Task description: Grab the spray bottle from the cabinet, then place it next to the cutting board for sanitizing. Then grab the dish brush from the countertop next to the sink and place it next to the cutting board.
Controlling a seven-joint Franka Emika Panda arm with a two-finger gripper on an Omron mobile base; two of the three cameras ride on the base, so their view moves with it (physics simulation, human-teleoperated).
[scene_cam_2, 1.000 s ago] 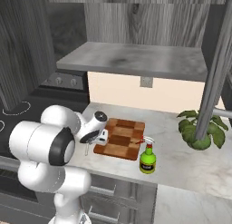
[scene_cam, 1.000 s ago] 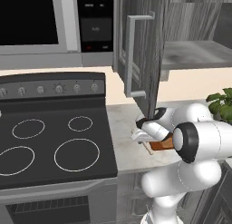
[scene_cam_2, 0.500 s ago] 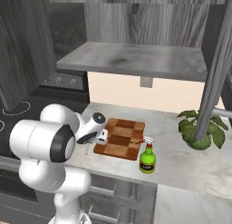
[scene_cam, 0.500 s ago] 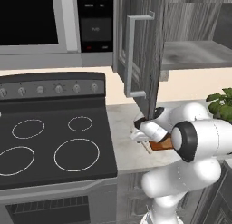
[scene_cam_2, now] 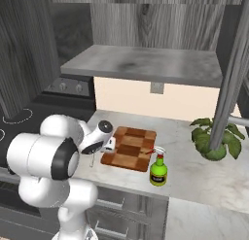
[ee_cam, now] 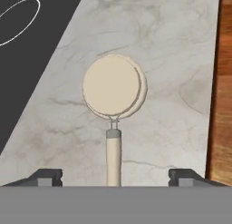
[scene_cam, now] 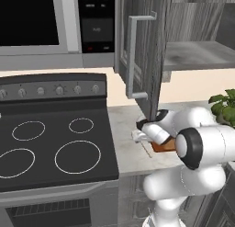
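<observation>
The spray bottle [scene_cam_2: 158,169] already stands on the countertop [scene_cam_2: 204,173] just beside the cutting board [scene_cam_2: 130,147], and the dish brush [ee_cam: 113,100] now lies on the stone just off the board's other side, between my parted fingers [ee_cam: 45,177], so little seems left but backing away

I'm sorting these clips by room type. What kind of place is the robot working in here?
A home-style kitchen, rendered in simulation: a black glass stovetop with white rings, a microwave mounted above it, and a checkered wooden cutting board on the light-grey mottled stone countertop.
</observation>
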